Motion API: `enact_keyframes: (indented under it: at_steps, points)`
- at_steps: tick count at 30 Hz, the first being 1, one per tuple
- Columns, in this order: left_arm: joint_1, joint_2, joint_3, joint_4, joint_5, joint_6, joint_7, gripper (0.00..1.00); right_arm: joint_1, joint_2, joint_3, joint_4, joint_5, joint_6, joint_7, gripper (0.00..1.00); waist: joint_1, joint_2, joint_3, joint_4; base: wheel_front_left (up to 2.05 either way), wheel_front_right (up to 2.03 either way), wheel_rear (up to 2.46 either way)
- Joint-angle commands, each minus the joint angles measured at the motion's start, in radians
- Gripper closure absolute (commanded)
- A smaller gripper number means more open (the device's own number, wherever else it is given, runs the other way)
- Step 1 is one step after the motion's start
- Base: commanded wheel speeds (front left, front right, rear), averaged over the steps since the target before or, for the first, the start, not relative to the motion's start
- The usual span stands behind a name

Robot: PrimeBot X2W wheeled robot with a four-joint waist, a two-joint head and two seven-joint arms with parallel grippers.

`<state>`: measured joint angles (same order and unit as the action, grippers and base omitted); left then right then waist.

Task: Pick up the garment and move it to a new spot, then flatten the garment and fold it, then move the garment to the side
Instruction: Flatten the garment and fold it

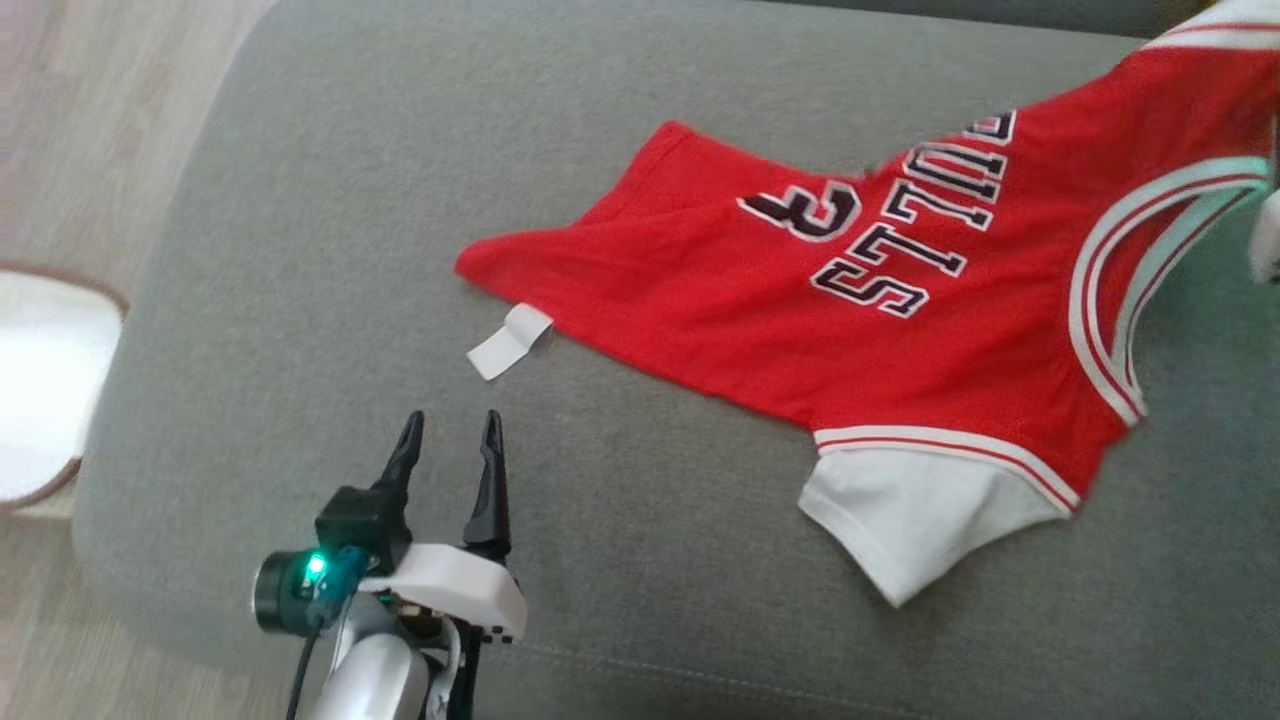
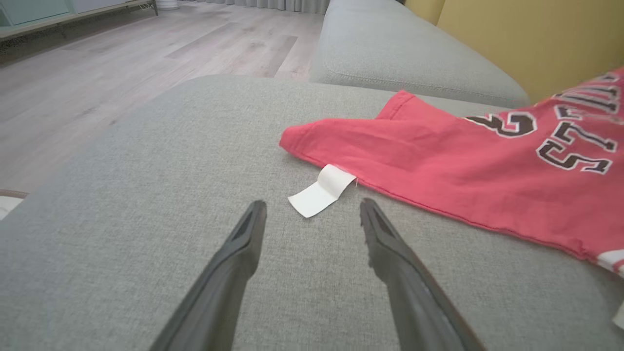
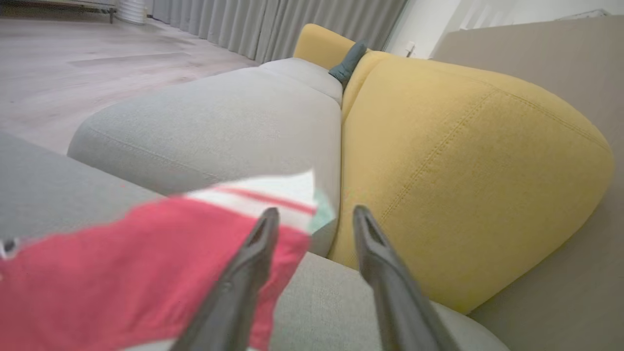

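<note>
On the grey cushion (image 1: 300, 250) the garment (image 1: 700, 300) lies face up, lettering and number showing, its hem end toward the robot's left and its shoulders toward the right, where it runs out of the head view. It is spread but not flat: the hem end is drawn narrow and creased, the neck opening gapes so that its inside shows, and the tag (image 1: 510, 340) sticks out onto bare cushion. By my reading the flattening is the step in hand; the fold and the move to the side are not yet done. Whether this is already the new spot, I cannot tell.

The left hand (image 1: 452, 420) hovers just short of the tag, fingers wide apart and holding nothing. The right hand (image 3: 316, 210) is at the shoulder end with fingers parted and no cloth between them; a striped strap lies just beside its left finger.

Room is best on the robot's left and near side, where the cushion is bare up to its rounded edge; beyond lies the floor (image 1: 80, 120). On the right, the yellow cushion (image 3: 463, 170) stands close to the shoulders, so stretching that way looks tight.
</note>
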<state>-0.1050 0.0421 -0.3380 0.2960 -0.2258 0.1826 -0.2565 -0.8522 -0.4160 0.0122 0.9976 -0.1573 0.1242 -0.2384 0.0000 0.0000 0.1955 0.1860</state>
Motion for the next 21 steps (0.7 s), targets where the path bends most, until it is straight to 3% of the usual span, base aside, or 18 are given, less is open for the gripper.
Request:
enact_keyframes:
  at_steps: [1, 4, 7, 13, 21]
  points:
    - [-0.033, 0.008, 0.02, -0.031, -0.008, 0.009, -0.005, 0.0, -0.029, -0.016, -0.007, -0.007, -0.016, 0.007, -0.006, 0.0, 0.0, 0.0, 0.022, 0.028, 0.0, 0.0, 0.0]
    - [-0.036, 0.008, 0.006, -0.03, -0.014, 0.018, -0.005, 0.0, -0.061, 0.003, -0.06, 0.026, -0.04, 0.007, -0.012, 0.0, 0.0, 0.0, 0.023, 0.032, 0.0, 0.0, 0.0]
    - [-0.032, 0.008, 0.002, -0.028, -0.02, 0.025, -0.005, 0.0, -0.035, 0.063, -0.075, 0.044, -0.043, 0.007, -0.019, 0.0, 0.0, 0.0, 0.015, 0.02, 0.0, 0.0, 0.0]
    - [-0.017, 0.008, 0.019, -0.024, -0.013, 0.025, -0.005, 0.0, 0.179, 0.182, -0.086, 0.042, 0.041, 0.007, -0.023, 0.0, 0.0, 0.0, -0.022, -0.037, 0.0, 0.0, 0.0]
    - [-0.008, 0.008, 0.033, -0.024, -0.007, 0.014, -0.005, 0.0, 0.334, 0.234, -0.054, 0.036, 0.107, 0.007, -0.023, 0.0, 0.0, 0.0, -0.037, -0.08, 0.0, 0.0, 0.0]
